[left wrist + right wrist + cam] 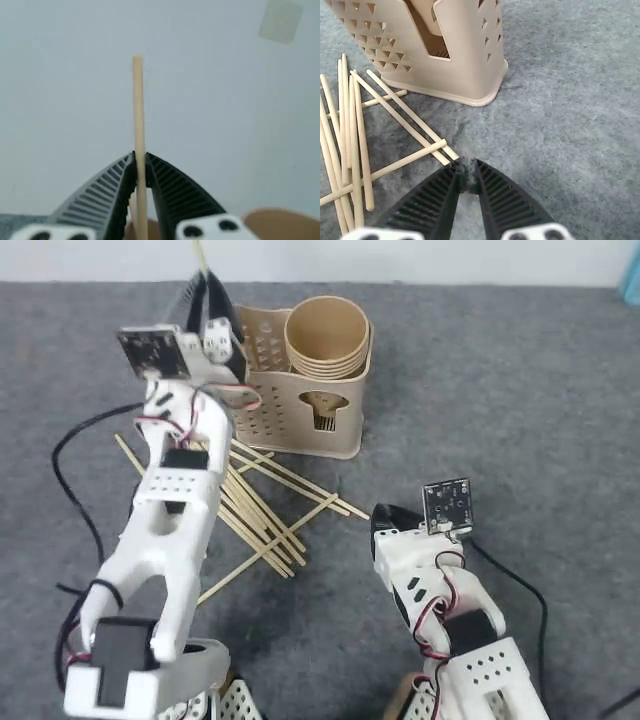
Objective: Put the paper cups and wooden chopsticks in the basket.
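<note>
One basket [300, 430] holds a single nested stack of about five cups [327, 335]; roughly ten chopsticks [262, 515] lie crossed on the grey carpet [520, 390] beside it. The left gripper [140, 165] pinches one chopstick [138, 125] above the basket, a white wall [400, 260] behind. The right gripper [466, 172], fingers closed on nothing, sits low near the pile.

basket [300, 420]: one is standing | paper cups [327, 335]: at least four are nesting in one stack, exact count unclear | loose chopsticks [262, 515]: roughly ten are lying crossed, overlaps are hiding the exact number | raised chopstick [138, 110]: one is sticking up | left arm [170, 510] and right arm [440, 590]: two are showing
</note>
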Controlling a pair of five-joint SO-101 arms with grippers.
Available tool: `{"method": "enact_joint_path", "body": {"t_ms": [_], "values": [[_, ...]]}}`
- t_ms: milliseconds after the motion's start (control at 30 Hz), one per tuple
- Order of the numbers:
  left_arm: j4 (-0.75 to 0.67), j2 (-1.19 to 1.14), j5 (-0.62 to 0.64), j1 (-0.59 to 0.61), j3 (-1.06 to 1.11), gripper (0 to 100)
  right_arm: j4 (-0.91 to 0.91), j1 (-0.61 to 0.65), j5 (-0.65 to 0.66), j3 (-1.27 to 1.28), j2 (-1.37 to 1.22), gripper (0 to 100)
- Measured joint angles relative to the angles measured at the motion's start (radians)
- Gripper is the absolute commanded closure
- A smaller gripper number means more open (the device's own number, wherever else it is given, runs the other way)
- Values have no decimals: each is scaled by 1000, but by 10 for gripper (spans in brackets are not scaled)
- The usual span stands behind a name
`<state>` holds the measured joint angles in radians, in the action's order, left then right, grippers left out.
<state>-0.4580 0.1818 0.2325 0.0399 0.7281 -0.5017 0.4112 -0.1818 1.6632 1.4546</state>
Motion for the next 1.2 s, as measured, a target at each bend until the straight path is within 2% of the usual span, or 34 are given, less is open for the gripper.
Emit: {"method": "enact_joint_path", "body": {"t_ms": [100, 267, 500, 567, 667, 867, 933, 1033, 1200], "values": [[0, 60, 0, -2, 106, 833, 0, 0, 0, 0, 0, 991], [-2, 198, 0, -6, 279, 827, 0, 0, 0, 0, 0, 991], [-2, 367, 0, 15, 302, 827, 0, 0, 0, 0, 0, 991], [46, 427, 0, 43, 290, 827, 0, 0, 0, 0, 0, 991], [259, 526, 0, 109, 204, 825, 0, 0, 11, 0, 0, 991], [974, 621, 126, 308, -95, 826, -11, 0, 44, 0, 0, 991], [1151, 623, 167, 362, -133, 826, -11, 0, 44, 0, 0, 991], [1260, 583, 209, 431, -140, 827, -11, 0, 44, 0, 0, 991], [1278, 356, 232, 502, -157, 827, -11, 15, 44, 0, 0, 991]]}}
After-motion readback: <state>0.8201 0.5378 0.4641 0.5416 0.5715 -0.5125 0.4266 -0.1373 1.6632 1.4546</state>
